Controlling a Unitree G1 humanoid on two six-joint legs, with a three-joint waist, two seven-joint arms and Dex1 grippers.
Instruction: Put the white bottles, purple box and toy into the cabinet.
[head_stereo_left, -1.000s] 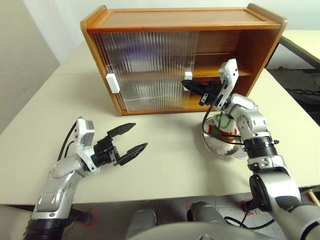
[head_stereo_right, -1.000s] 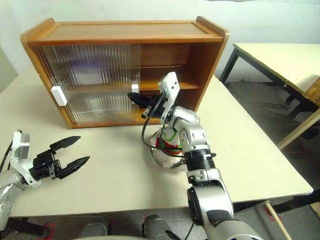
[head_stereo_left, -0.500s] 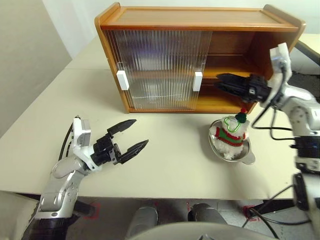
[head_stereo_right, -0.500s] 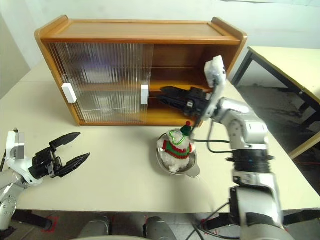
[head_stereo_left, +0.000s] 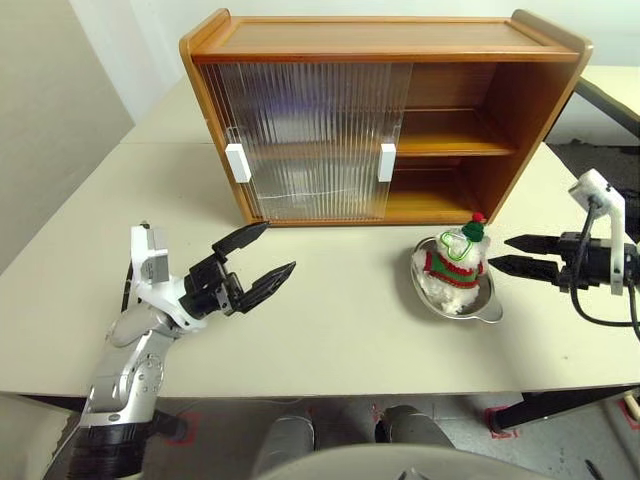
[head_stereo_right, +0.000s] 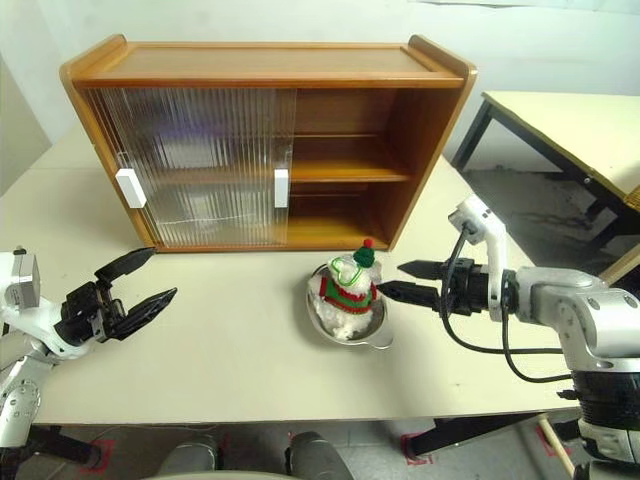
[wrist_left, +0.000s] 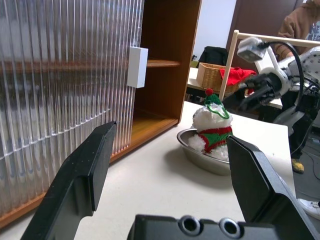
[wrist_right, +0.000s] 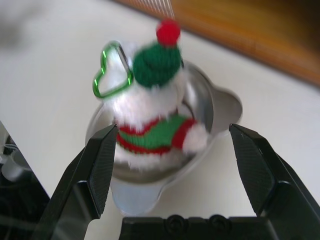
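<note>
From the head views, we see the cabinet (head_stereo_left: 380, 115) at the back of the worktop (head_stereo_left: 330, 330), its right side open. The toy (head_stereo_left: 452, 265) sits in a metal dish (head_stereo_left: 480, 305) in front of it. The left tool (head_stereo_left: 255, 268) is wide open and holds nothing. The right tool (head_stereo_right: 405, 280) is open too, just beside the toy.

In the left wrist view, we think a person stands far behind.

In the right wrist view, the toy sits between the open fingers (wrist_right: 97, 167).

The right tool (head_stereo_right: 401, 279) has swung from the cabinet (head_stereo_right: 430, 150) opening to beside the toy (head_stereo_right: 347, 285), spread.
</note>
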